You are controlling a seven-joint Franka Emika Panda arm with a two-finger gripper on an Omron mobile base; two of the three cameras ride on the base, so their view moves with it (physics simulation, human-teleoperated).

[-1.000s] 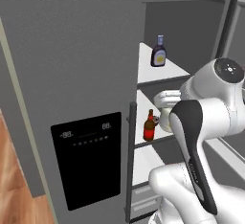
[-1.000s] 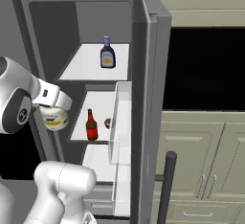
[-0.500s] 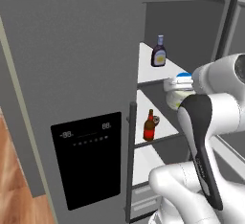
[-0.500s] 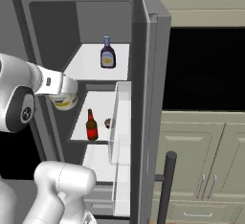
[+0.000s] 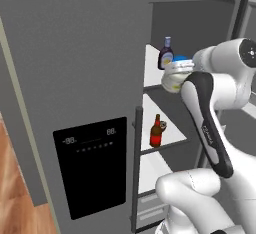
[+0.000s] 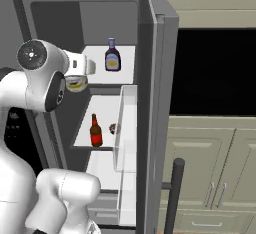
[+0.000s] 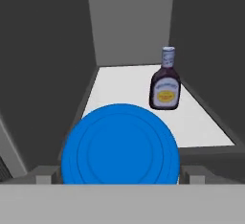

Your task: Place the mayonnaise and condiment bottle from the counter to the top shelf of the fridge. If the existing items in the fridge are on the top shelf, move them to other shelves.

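My gripper (image 7: 119,174) is shut on the mayonnaise (image 7: 120,144), whose blue lid faces the hand camera. The cream jar (image 5: 175,76) hangs at the front edge of the top shelf (image 5: 152,70) inside the open grey fridge (image 5: 75,53); in the right base view the jar (image 6: 76,82) sits just left of the top shelf (image 6: 126,65). The dark purple condiment bottle (image 7: 165,82) stands upright on the top shelf (image 7: 124,91), to the right and further back (image 5: 166,54) (image 6: 112,56).
A red bottle with a brown neck (image 5: 156,132) (image 6: 95,131) and a small brown round thing (image 6: 113,127) stand on the shelf below. A clear door bin (image 6: 125,128) juts out on the open door. Pale cabinets (image 6: 215,153) lie to the right.
The arm has lifted the mayonnaise from the level of the middle shelf up to the top shelf's front edge, moving toward the fridge. The bottles have stayed put.
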